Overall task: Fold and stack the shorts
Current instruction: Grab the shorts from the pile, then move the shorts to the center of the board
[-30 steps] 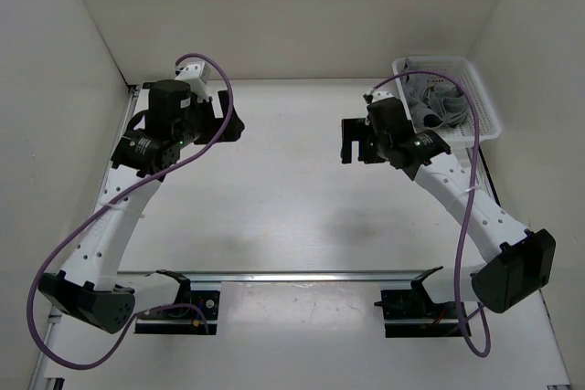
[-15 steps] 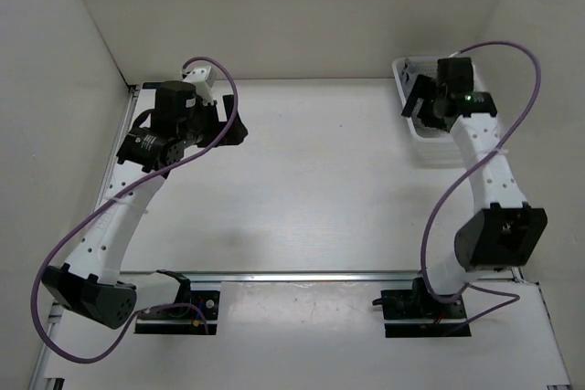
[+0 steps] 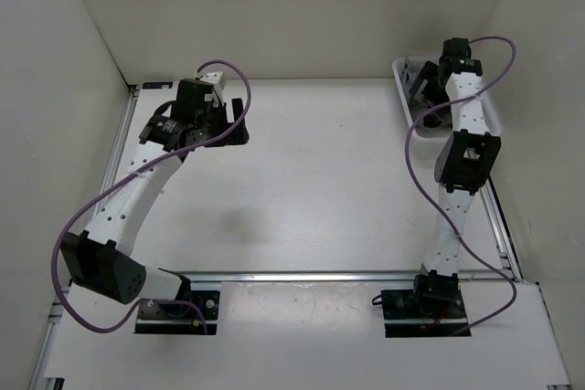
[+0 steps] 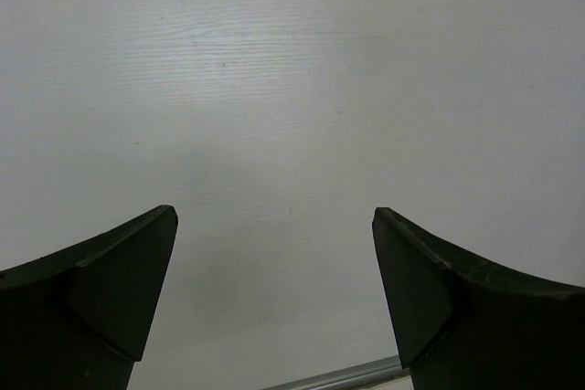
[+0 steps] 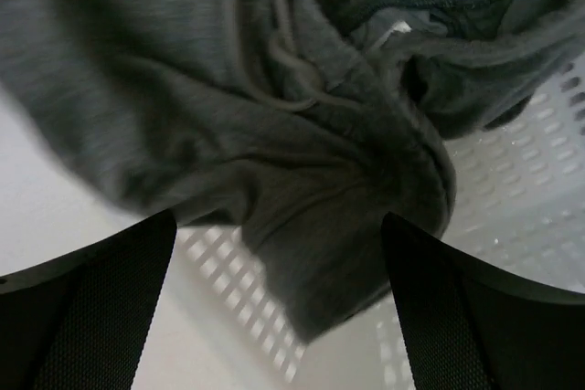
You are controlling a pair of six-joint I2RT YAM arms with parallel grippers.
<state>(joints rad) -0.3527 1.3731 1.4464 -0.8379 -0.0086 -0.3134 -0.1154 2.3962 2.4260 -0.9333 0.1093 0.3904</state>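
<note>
Table [image 3: 320, 180]: white surface, presumably reserved as the folding area. White mesh basket [image 3: 398, 66], upper right of the top view: the grey shorts [image 5: 274, 125] are contained in it, crumpled and not yet lifted out. Right gripper [image 5: 279, 221] is poised just above the shorts, jaws spread, seemingly for a grab. Left gripper [image 4: 274, 216], upper left, is held agape over bare table, nothing grasped.

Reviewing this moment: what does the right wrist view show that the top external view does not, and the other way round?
Only the right wrist view: the shorts, grey and crumpled, with the drawstring showing, lying on the mesh floor of the basket under the open right gripper. Only the top external view: the left gripper over the table, and the basket's place at the far right corner, where the arm hides most of its contents. Both: the right gripper over the basket.
</note>
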